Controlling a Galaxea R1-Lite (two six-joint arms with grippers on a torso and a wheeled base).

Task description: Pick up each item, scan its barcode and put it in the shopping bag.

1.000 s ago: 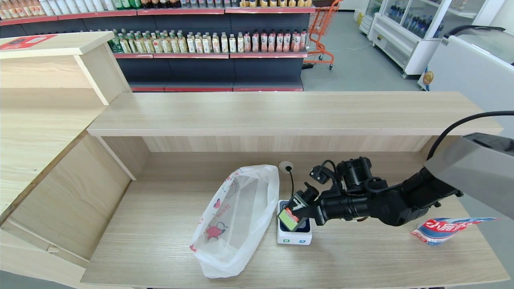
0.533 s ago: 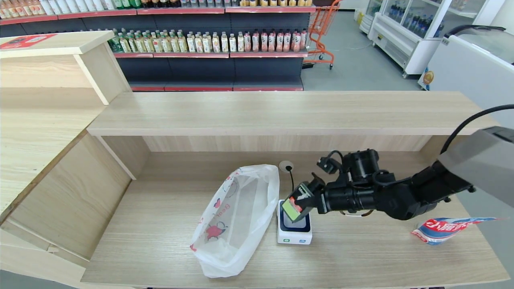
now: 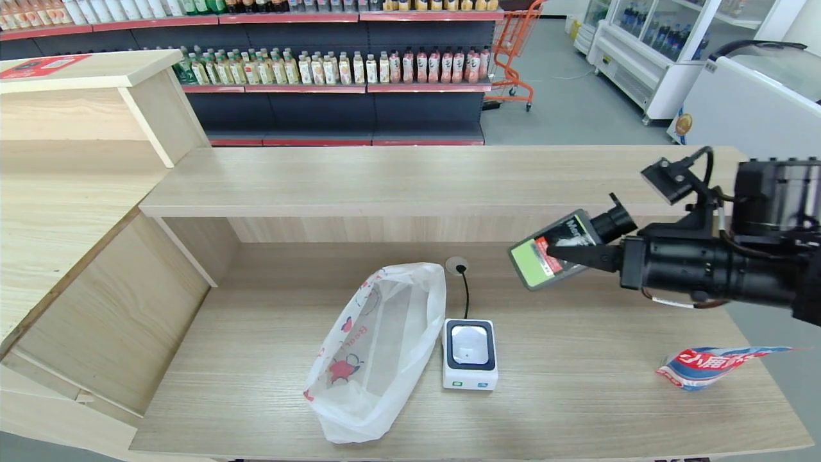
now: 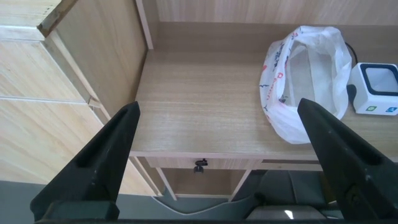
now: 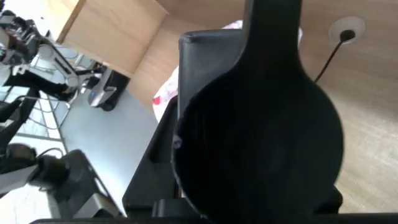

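My right gripper [image 3: 567,249] is shut on a small flat pack [image 3: 550,251] with a green, red and black face. It holds the pack high above the counter, to the right of and beyond the white barcode scanner [image 3: 469,353]. The scanner's window faces up, uncovered. A white plastic shopping bag [image 3: 375,350] lies open just left of the scanner. Up close in the right wrist view, the pack [image 5: 205,68] is a dark slab against one finger. My left gripper [image 4: 219,109] is open and holds nothing, off the counter's front edge, left of the bag [image 4: 308,71] and the scanner [image 4: 376,87].
A red, white and blue snack packet [image 3: 712,367] lies at the counter's right edge. A raised wooden ledge [image 3: 449,183] runs along the back and a side wall [image 3: 122,308] closes the left. The scanner's cable runs to a grommet [image 3: 457,265].
My right arm has risen from just over the scanner and drawn back to the right with the pack still held, so the scanner's window is now uncovered. Bag and snack packet have not moved.
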